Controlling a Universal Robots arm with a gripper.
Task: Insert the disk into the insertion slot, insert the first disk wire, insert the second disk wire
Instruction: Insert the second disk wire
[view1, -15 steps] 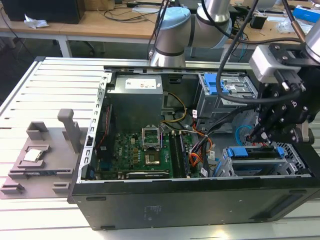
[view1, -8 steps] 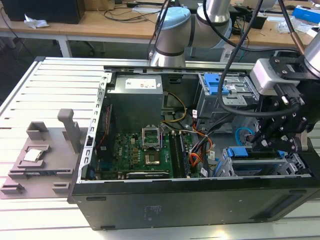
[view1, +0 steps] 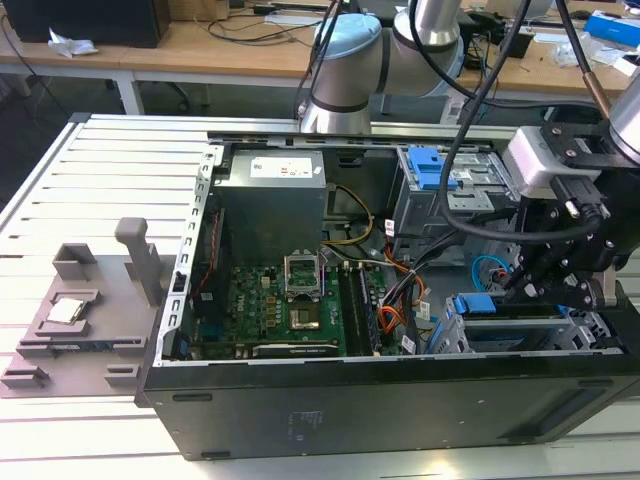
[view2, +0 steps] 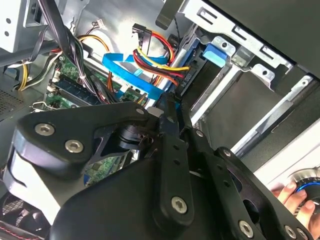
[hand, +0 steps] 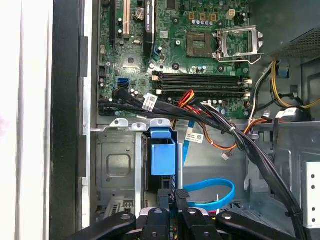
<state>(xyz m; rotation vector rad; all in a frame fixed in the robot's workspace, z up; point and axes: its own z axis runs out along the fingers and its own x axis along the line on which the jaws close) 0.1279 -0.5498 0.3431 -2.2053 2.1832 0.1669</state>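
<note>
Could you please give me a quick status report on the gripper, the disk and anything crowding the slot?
Gripper low inside the case, at the slot's end. Disk seated in slot. Blue cable and wire bundle close by.

A silver-and-grey jointed robot arm (view1: 345, 60) trails black cables to a white wrist block and a black claw (view1: 560, 270) of screw-studded linkage bars.
</note>
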